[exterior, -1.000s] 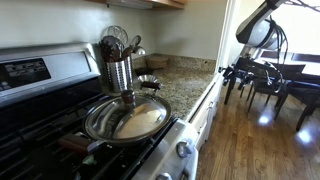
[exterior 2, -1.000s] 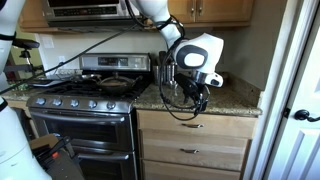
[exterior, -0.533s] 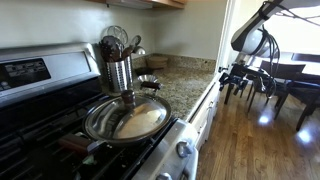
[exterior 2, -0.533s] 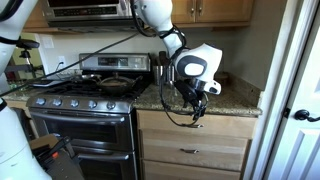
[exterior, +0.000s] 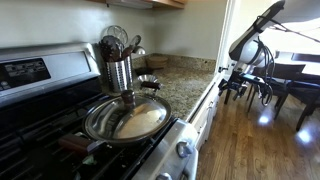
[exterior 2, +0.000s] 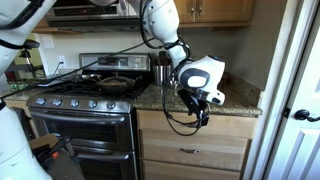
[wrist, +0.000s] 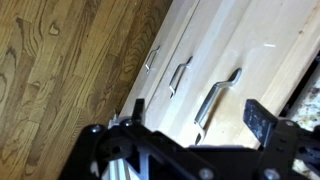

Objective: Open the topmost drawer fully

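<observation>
Pale wood top drawer [exterior 2: 215, 126] with a thin curved metal handle [wrist: 218, 98]: shut tight, flat with the cabinet front, right under the speckled stone counter [exterior 2: 238, 100] in the middle of an exterior view. Not moved at all since a second ago, so no opening done yet.

Moved instead: the black gripper [exterior 2: 203, 112], now lower and further right in that view than before, down by the counter edge and close to the drawer front. Looks like getting ready to grab the handle.

In the wrist view, at the bottom of the frame, two fingers [wrist: 262, 115] spread wide apart, holding nothing, with the handle showing between them and not touched.

White robot arm [exterior 2: 160, 20] coming in from the upper left, bending down at the round white wrist [exterior 2: 203, 72], pointing the gripper at the drawer front. Brown wood floor [wrist: 60, 60] off at the left of the wrist view.
</observation>
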Motion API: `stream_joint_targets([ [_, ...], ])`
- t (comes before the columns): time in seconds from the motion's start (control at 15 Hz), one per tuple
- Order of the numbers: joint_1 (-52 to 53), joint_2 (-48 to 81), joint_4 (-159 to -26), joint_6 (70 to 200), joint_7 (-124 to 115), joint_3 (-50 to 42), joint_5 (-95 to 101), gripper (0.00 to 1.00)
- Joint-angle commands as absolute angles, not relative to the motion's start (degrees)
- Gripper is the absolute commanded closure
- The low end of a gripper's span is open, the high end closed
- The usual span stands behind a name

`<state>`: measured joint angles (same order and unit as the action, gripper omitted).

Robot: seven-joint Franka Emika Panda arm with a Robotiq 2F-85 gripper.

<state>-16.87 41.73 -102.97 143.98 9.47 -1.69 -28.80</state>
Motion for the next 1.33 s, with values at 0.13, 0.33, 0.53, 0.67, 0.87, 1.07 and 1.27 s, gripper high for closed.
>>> stream_joint_targets([
  [0.13, -19.69, 47.93, -97.78, 149.52, 6.80, 2.21, -30.68, 0.00],
  [0.33, -19.44, 50.86, -94.71, 149.67, 4.54, 2.71, -29.75, 0.00],
  [0.53, -19.49, 52.64, -92.59, 149.06, 2.86, 3.07, -29.54, 0.00],
  [0.67, -19.44, 53.54, -91.63, 149.02, 1.79, 3.03, -29.49, 0.00],
  [0.87, -19.34, 54.62, -91.02, 148.79, 0.43, 2.61, -29.16, 0.00],
  [1.07, -19.60, 55.92, -90.13, 148.68, 0.03, 2.73, -28.99, 0.00],
  [1.27, -19.98, 57.34, -88.70, 148.70, 0.17, 2.96, -28.95, 0.00],
])
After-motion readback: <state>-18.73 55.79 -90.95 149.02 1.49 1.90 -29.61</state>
